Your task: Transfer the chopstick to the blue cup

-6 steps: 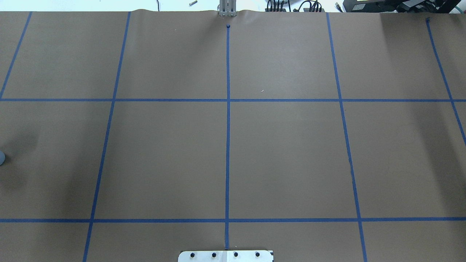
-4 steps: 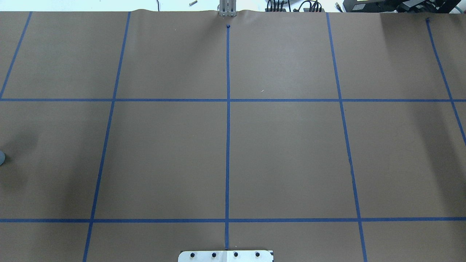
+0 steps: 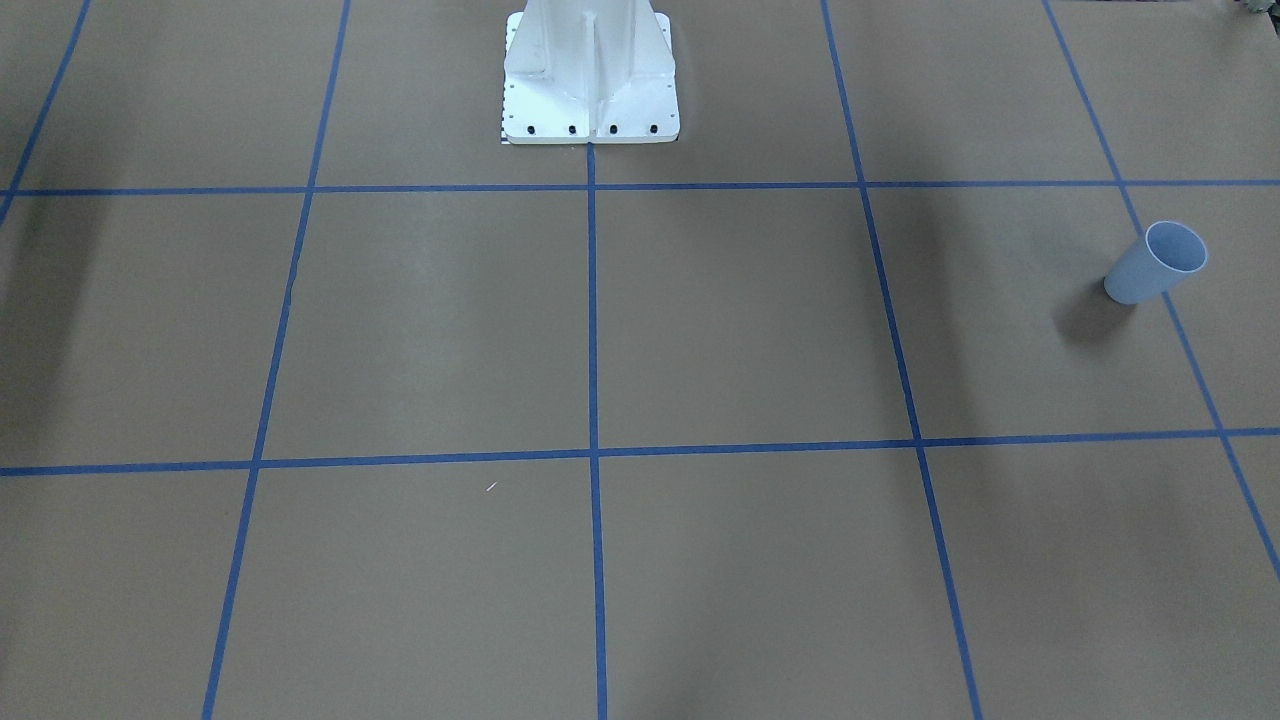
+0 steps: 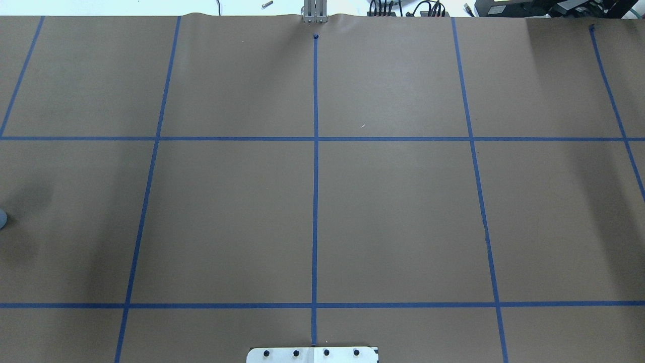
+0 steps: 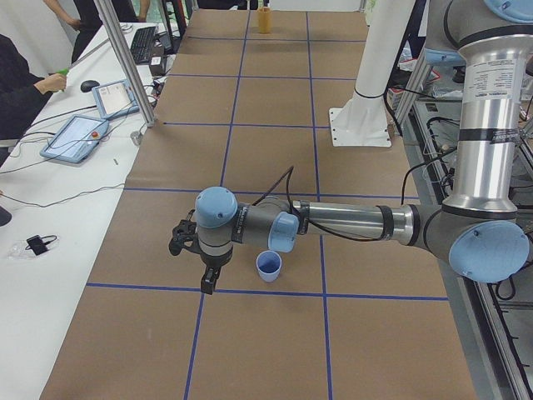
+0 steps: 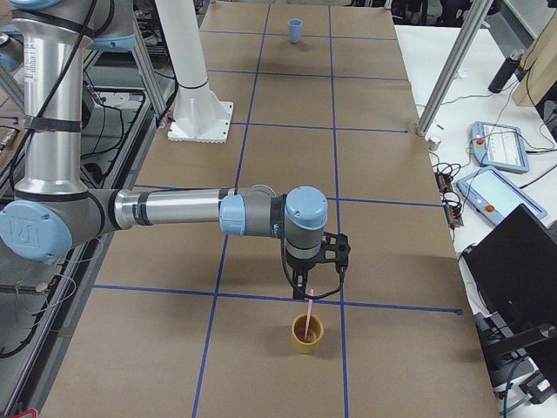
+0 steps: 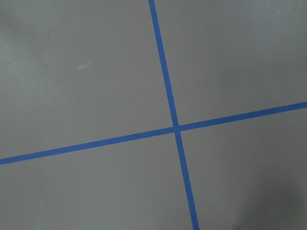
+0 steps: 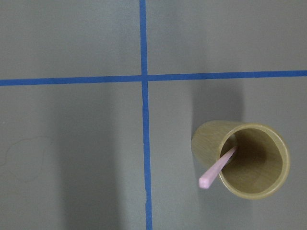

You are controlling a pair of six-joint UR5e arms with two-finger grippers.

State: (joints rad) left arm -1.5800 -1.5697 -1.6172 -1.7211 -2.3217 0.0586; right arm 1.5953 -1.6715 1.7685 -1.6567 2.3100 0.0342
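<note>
The pale pink chopstick (image 8: 217, 168) stands tilted in a tan cup (image 8: 249, 160), its tip sticking out over the rim; it also shows in the exterior right view (image 6: 309, 312). My right gripper (image 6: 312, 283) hangs just above the stick's top; I cannot tell if it is open or shut. The blue cup (image 5: 268, 266) stands upright at the table's far left end, also in the front-facing view (image 3: 1155, 262) and as a sliver in the overhead view (image 4: 1, 219). My left gripper (image 5: 206, 283) hangs beside it; its state cannot be told.
The brown table cover carries a grid of blue tape lines (image 4: 315, 138). The white robot base (image 3: 590, 75) stands at the table's near edge. Operators' tablets (image 5: 79, 133) and cables lie on the white side table. The left wrist view holds only a tape crossing (image 7: 176, 128).
</note>
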